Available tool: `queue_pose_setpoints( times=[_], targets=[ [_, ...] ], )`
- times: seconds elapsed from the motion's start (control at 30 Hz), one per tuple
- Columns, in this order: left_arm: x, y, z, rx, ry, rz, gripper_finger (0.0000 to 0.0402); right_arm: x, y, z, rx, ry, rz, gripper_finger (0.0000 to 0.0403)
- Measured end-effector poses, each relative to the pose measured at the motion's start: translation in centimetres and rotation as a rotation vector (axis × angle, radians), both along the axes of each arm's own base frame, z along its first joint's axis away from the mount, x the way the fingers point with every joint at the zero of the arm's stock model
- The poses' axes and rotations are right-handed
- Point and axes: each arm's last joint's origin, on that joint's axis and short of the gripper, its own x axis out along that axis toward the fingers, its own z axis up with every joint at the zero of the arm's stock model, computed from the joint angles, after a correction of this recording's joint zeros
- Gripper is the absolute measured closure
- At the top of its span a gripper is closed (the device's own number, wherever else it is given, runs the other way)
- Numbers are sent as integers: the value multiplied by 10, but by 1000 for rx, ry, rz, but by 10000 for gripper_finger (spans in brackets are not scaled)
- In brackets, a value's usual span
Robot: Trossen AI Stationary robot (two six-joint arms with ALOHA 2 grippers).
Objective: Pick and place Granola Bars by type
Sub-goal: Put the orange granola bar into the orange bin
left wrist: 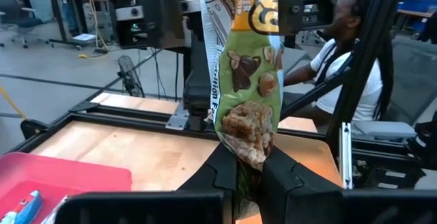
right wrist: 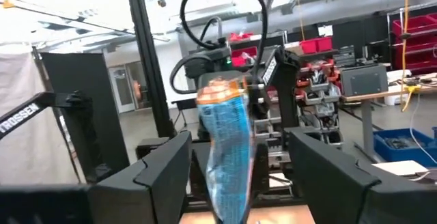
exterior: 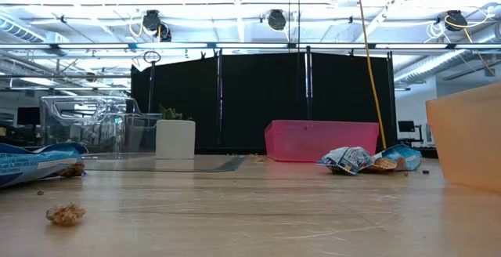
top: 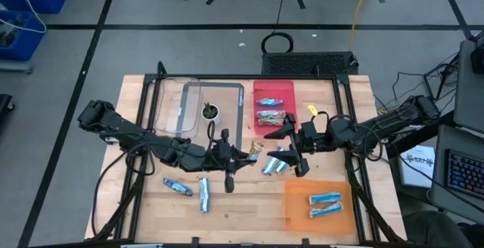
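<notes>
The left gripper (left wrist: 249, 176) is clamped on one end of a brownish bar (left wrist: 246, 80) with a green and brown printed wrapper; the foil is glossy and creased. In the left wrist view its long axis stands upright, across the way the fingers point. From above, this bar (top: 255, 153) is above the middle of the wooden table (top: 249, 203), between the two arms.

The right gripper (right wrist: 235, 176) stands with its two dark, angular fingers spread, and a blue-and-silver bar (right wrist: 229, 149) shows between them, with its long axis also upright, across the way the fingers point. I cannot tell if the fingers touch it.

Below, a small crinkled heap of blue bars (top: 274, 163) lies just under the grippers. Two more blue bars (top: 190, 191) lie apart on the bare wood near the front left, one slanted, one nearly upright in the picture. An orange tray (top: 299, 210) carries two blue bars lying sideways. A red tray (top: 283, 89) holds several bars. A clear plastic box (top: 170, 97) and a small potted plant (top: 209, 112) stand at the back left.
</notes>
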Motion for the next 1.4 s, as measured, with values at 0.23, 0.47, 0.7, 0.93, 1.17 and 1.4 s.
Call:
queue_pose_setpoints(
  times=[0.23, 0.47, 0.7, 0.93, 1.17, 1.4],
  targets=[
    [0, 0, 0, 16, 1, -1, 373, 5, -5, -1, 13, -6, -16, 165],
    [0, 0, 0, 25, 2, -2, 374, 27, 2, 1, -12, 13, 52, 165],
    [0, 0, 0, 22, 2, -1, 374, 42, 5, 6, -30, 24, 47, 165],
    [0, 0, 0, 18, 0, 2, 375, 43, 5, 2, -29, 72, 45, 224],
    [0, 0, 0, -6, -3, 4, 370, 43, 6, 1, -14, 81, 54, 362],
    [0, 1, 2, -15, -22, 6, 338, 43, 6, 2, 21, 82, 61, 387]
  ],
)
